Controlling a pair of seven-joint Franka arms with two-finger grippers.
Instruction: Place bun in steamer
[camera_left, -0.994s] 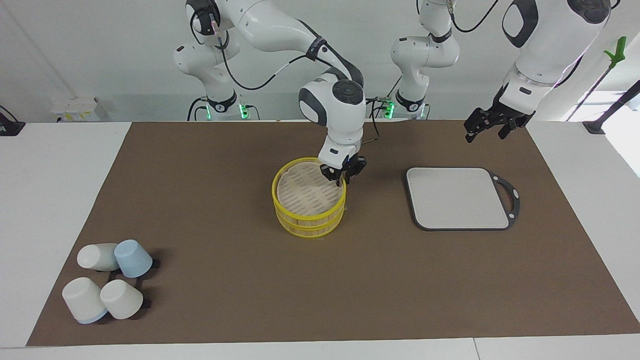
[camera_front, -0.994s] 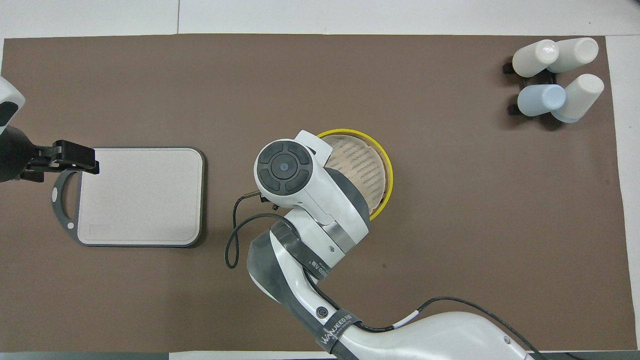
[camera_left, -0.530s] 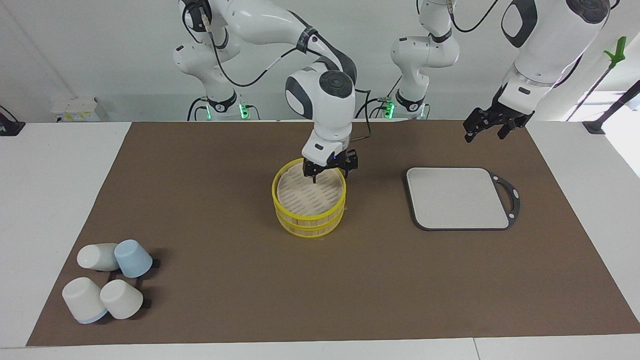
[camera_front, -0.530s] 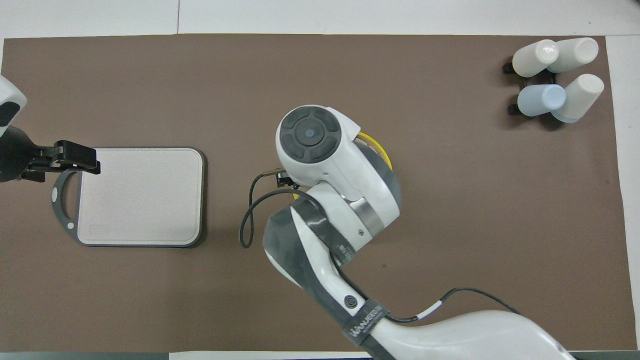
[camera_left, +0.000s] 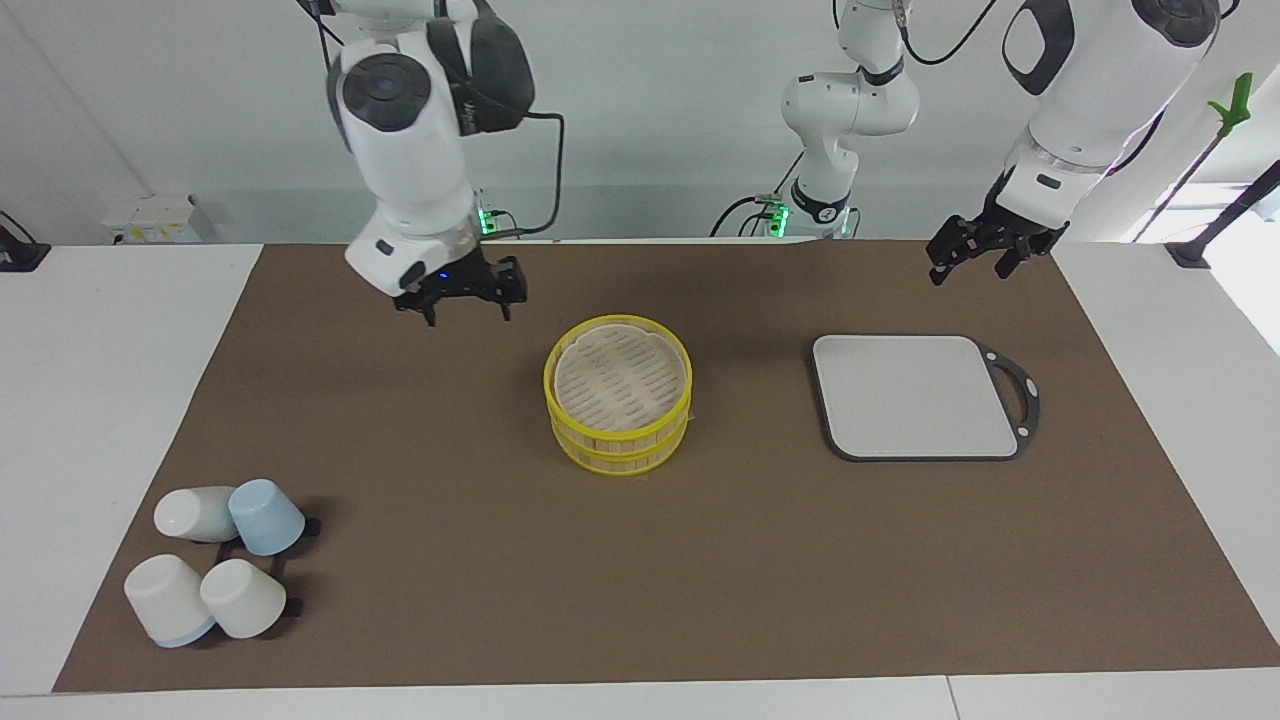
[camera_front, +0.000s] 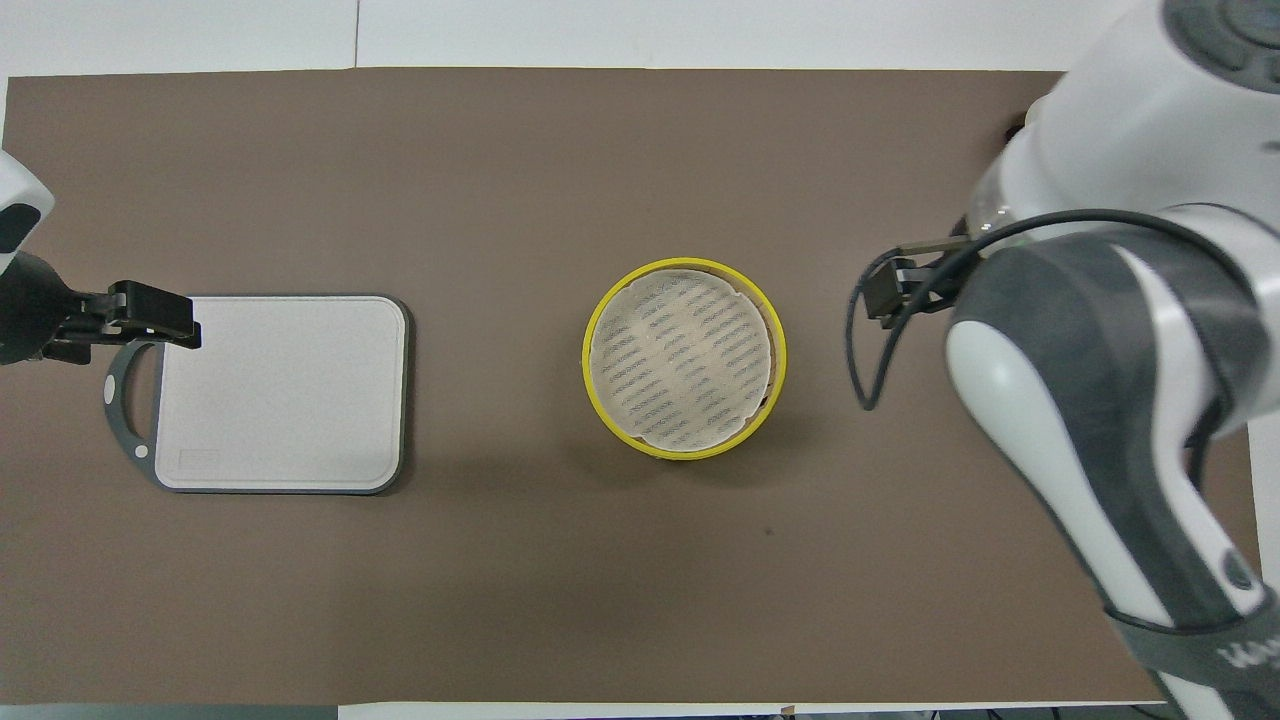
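Note:
The steamer (camera_left: 620, 440) stands in the middle of the brown mat, with its yellow-rimmed lid (camera_left: 618, 378) on top; it also shows in the overhead view (camera_front: 685, 358). The bun is hidden; no cream lump shows anywhere. My right gripper (camera_left: 466, 302) hangs open and empty in the air over bare mat, apart from the steamer, toward the right arm's end of the table. My left gripper (camera_left: 966, 264) waits open and empty in the air over the mat near the grey board's handle; it also shows in the overhead view (camera_front: 150, 314).
A grey square board (camera_left: 915, 395) with a dark handle ring lies on the mat toward the left arm's end, also in the overhead view (camera_front: 280, 390). Several white and blue cups (camera_left: 215, 560) lie on a black rack, farther from the robots, at the right arm's end.
My right gripper has risen from the steamer's rim and swung away toward the right arm's end of the table. The left arm has not moved.

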